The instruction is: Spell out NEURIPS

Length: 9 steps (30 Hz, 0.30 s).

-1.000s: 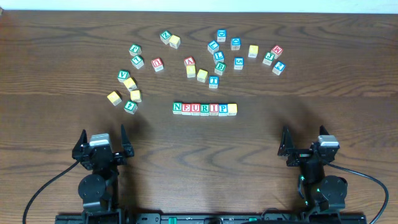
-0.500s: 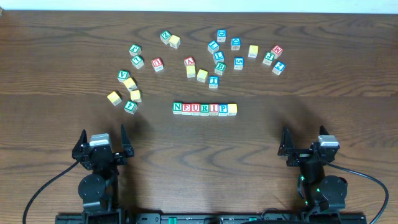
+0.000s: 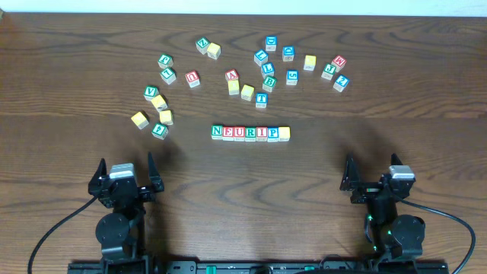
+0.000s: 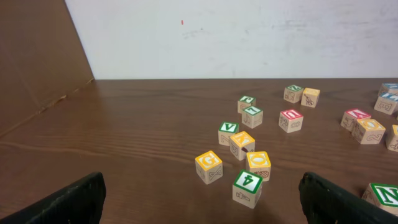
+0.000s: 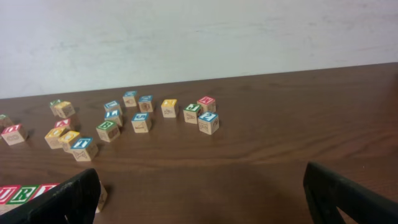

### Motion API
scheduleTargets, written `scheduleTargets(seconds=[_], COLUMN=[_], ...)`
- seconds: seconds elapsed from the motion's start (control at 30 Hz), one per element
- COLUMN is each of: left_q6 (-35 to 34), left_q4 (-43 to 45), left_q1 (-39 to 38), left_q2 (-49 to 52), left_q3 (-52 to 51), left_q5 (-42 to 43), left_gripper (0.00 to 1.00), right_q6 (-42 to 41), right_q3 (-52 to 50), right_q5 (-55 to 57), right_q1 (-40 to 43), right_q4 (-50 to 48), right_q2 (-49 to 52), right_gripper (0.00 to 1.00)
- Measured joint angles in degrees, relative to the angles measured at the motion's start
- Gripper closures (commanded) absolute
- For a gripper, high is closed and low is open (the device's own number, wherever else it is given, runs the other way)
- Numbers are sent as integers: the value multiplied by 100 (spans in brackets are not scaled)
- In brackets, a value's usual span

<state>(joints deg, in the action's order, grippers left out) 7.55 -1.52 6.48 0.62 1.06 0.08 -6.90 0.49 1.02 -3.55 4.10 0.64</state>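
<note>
A row of seven cubes (image 3: 250, 133) lies at the table's middle. It reads N (image 3: 217, 132), E, U, R, I, P, and ends in a yellow-topped cube (image 3: 284, 133) whose letter I cannot read. The green N cube also shows at the right edge of the left wrist view (image 4: 383, 195). The row's red U and green R faces show at the lower left of the right wrist view (image 5: 22, 193). My left gripper (image 3: 125, 171) (image 4: 200, 208) is open and empty near the front left. My right gripper (image 3: 371, 173) (image 5: 202, 200) is open and empty near the front right. Both are well short of the row.
Several loose cubes lie scattered across the back. One group is at the left around a green 4 cube (image 3: 160, 130) (image 4: 247, 187). Another is at the back middle and right, ending in a blue 2 cube (image 3: 341, 83) (image 5: 208, 122). A white wall stands behind the table.
</note>
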Motion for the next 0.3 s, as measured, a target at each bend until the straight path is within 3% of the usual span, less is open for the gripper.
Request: scheduleTargets(seconds=[0.3], left_q6=[0], left_q4=[0], left_q1=[0], left_q2=[0], left_q3=[0], left_q5=[0], left_gripper=[2], right_q6=[0], right_q3=[0], right_q5=[0], right_q1=[0], right_q4=[0], right_q2=[0], right_gripper=[1])
